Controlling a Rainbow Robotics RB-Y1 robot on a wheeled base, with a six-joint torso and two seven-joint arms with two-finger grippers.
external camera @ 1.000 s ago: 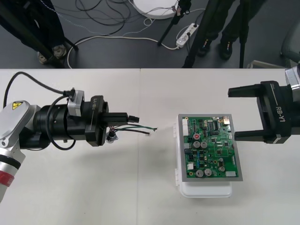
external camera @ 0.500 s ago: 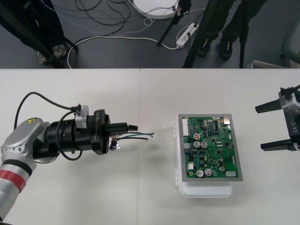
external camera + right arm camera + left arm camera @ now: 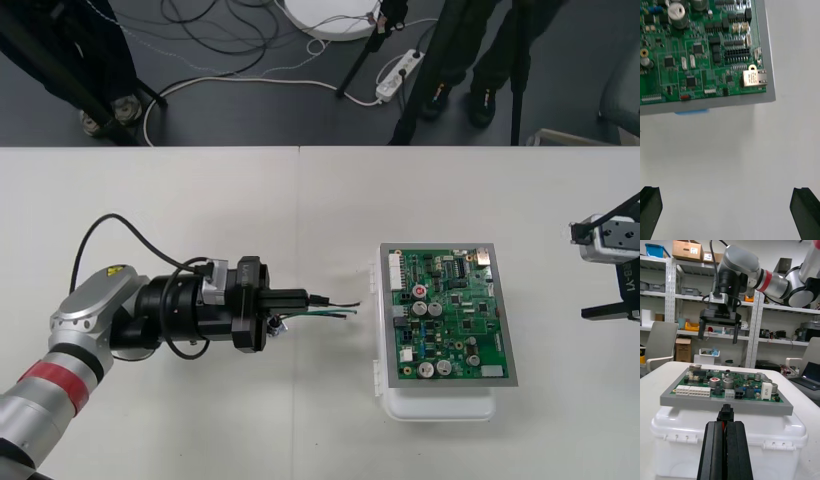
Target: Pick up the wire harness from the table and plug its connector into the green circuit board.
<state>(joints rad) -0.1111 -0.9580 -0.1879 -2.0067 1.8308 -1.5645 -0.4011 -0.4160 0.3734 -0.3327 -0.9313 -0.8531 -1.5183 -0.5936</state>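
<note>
My left gripper [image 3: 305,297] is shut on the wire harness, a short way left of the green circuit board [image 3: 450,315] on its white base [image 3: 440,405]. The harness wires [image 3: 338,309] stick out past the fingertips toward the board. In the left wrist view the small black plug [image 3: 725,413] sits between the shut fingers [image 3: 715,450], level with the base [image 3: 685,431] and just below the board's edge [image 3: 726,399]. My right gripper [image 3: 622,272] stands open at the table's right edge. Its fingers [image 3: 649,212] are far apart, near the board's corner [image 3: 703,48].
Across the board, the left wrist view has the right gripper [image 3: 720,325] hanging open. Bare table lies between the plug and the base. Cables and stands are on the dark floor [image 3: 250,60] beyond the table's far edge.
My left gripper has carried the harness to the right and nearer the front, closer to the board. The right gripper has drawn back to the table's right edge.
</note>
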